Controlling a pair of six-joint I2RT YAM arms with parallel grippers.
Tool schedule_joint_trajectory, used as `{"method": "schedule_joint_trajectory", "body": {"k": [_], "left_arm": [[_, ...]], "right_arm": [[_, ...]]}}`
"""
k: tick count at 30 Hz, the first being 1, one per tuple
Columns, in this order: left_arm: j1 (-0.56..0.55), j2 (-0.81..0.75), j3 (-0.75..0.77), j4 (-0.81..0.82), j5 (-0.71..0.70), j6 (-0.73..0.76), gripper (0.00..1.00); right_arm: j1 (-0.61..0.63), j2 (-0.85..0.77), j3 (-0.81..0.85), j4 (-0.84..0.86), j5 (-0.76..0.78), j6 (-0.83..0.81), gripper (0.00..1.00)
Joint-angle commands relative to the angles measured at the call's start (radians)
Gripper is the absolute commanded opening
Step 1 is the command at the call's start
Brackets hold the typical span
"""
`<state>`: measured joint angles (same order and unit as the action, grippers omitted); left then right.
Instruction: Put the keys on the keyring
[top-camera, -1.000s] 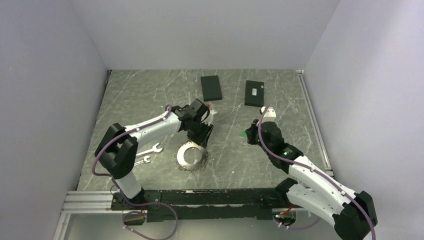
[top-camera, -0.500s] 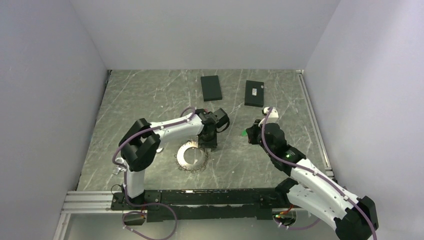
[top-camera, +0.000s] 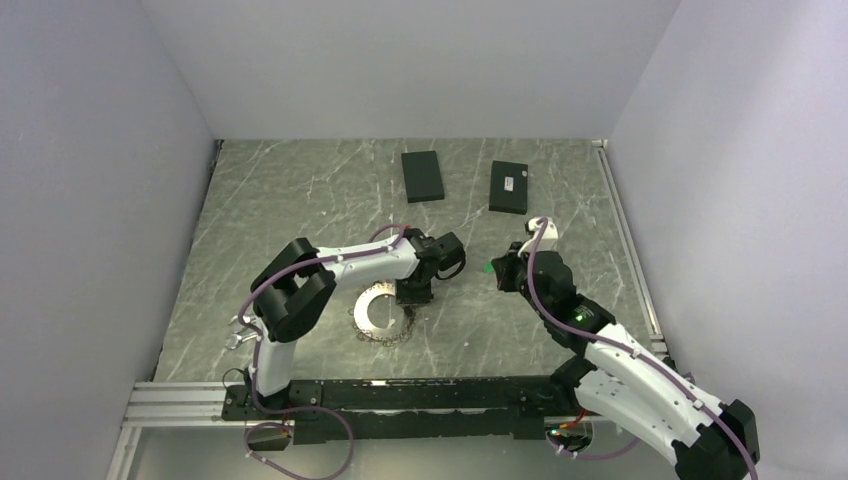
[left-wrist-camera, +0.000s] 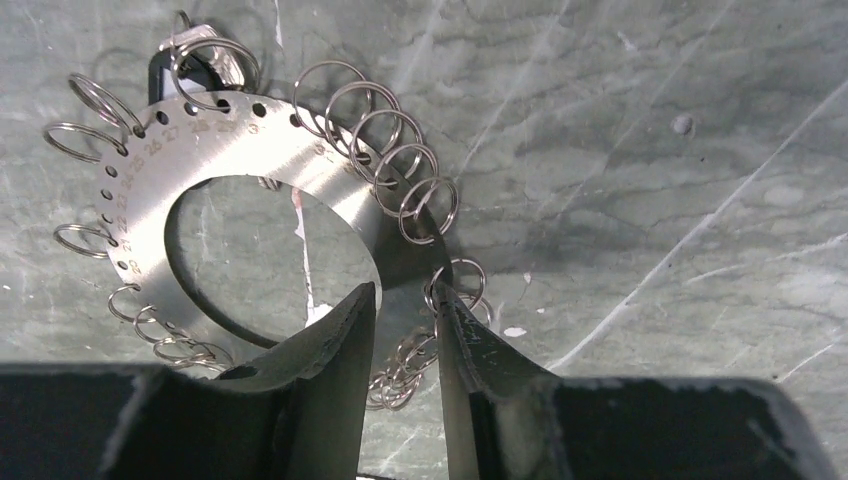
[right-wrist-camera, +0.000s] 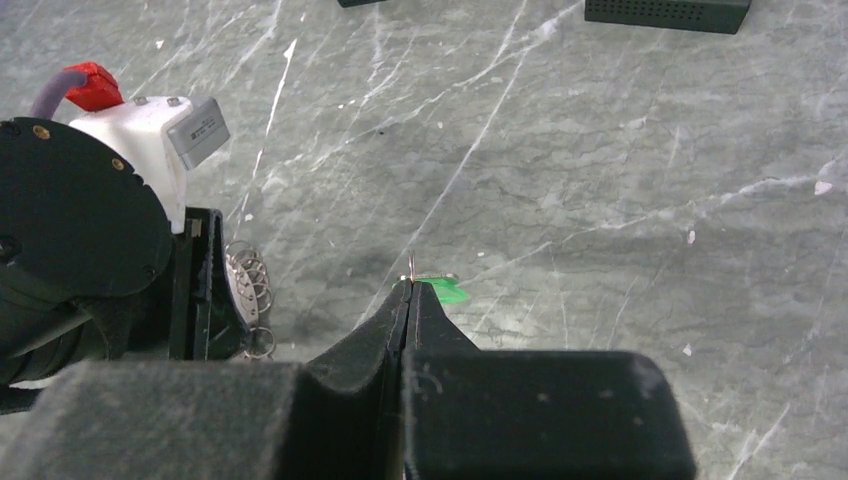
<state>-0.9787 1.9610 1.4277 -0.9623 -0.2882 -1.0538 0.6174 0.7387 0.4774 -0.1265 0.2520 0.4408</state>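
Seen from above, the left end effector covers the far right edge of the silver toothed metal keyring. In the wrist view its fingers hide the near rim. The small green piece in the closed right end effector is mostly hidden and too small to name. The far flat black rectangular box is cut off.

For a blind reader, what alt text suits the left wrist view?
The left end effector, jaws slightly apart, sits either side of the near edge of a metal keyring fringed with small wire rings, on a grey marbled table.
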Motion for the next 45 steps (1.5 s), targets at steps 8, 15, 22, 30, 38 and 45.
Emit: {"method": "schedule_joint_trajectory", "body": {"k": [8,15,22,30,38,45], "left_arm": [[0.0,0.011,-0.014,0.036,-0.037,-0.034,0.33],[0.0,0.028,-0.019,0.064,-0.016,-0.024,0.31],[0.0,0.013,-0.026,0.075,-0.026,-0.012,0.01],[-0.02,-0.05,-0.005,0.074,-0.055,0.115,0.0],[0.015,-0.216,-0.037,0.064,-0.074,0.194,0.0],[0.084,-0.312,-0.12,0.168,0.055,0.213,0.0]], "right_arm": [[0.023,-0.019,-0.017,0.033,0.016,-0.023,0.0],[0.029,-0.022,-0.019,0.037,0.019,-0.027,0.0],[0.03,-0.022,-0.02,0.038,0.02,-0.028,0.0],[0.031,-0.012,-0.009,0.039,0.011,-0.028,0.0],[0.032,0.013,0.001,0.163,-0.171,-0.048,0.0],[0.031,0.032,0.031,0.212,-0.22,-0.082,0.0]]}}
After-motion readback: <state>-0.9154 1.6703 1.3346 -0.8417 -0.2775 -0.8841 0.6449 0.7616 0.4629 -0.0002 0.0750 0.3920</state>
